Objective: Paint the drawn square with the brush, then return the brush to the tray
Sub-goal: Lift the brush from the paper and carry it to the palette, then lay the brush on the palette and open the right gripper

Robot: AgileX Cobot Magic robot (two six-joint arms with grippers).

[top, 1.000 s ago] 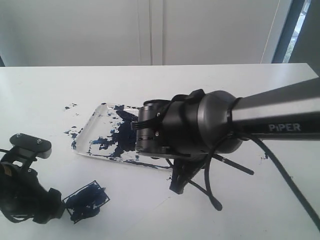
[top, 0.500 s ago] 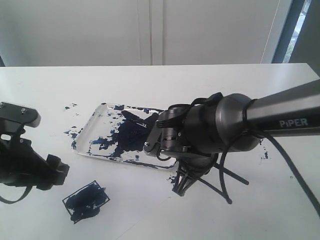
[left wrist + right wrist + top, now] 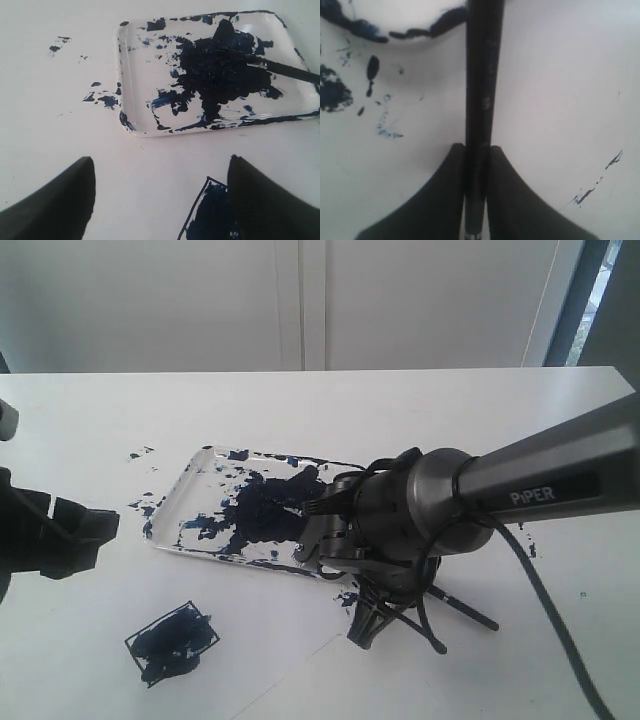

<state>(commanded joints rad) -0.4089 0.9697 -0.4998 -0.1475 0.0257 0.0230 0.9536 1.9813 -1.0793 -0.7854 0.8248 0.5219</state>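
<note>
The white tray (image 3: 196, 472), smeared with dark blue paint, lies mid-table. My right gripper (image 3: 366, 628) stands just off its near right corner, pointing down at the table. It is shut on the black brush (image 3: 482, 75), whose handle end (image 3: 472, 613) sticks out to the right. In the left wrist view the brush (image 3: 289, 70) reaches into the tray (image 3: 131, 107), its tip over the big blotch. The drawn square (image 3: 172, 642), filled dark blue, sits near the front left. My left gripper (image 3: 160, 200) hangs open above the table with the square (image 3: 212, 217) by one finger.
Paint splatters mark the table left of the tray (image 3: 142, 453) and at the right (image 3: 530, 548). The right arm's body and cables (image 3: 540, 610) hide the tray's right end. The left arm (image 3: 50, 535) fills the left edge. A wall lies behind the table.
The left arm has pulled up and back to the left, off the square. The right gripper has sunk lower beside the tray with the brush, bringing its tip over the blotch.
</note>
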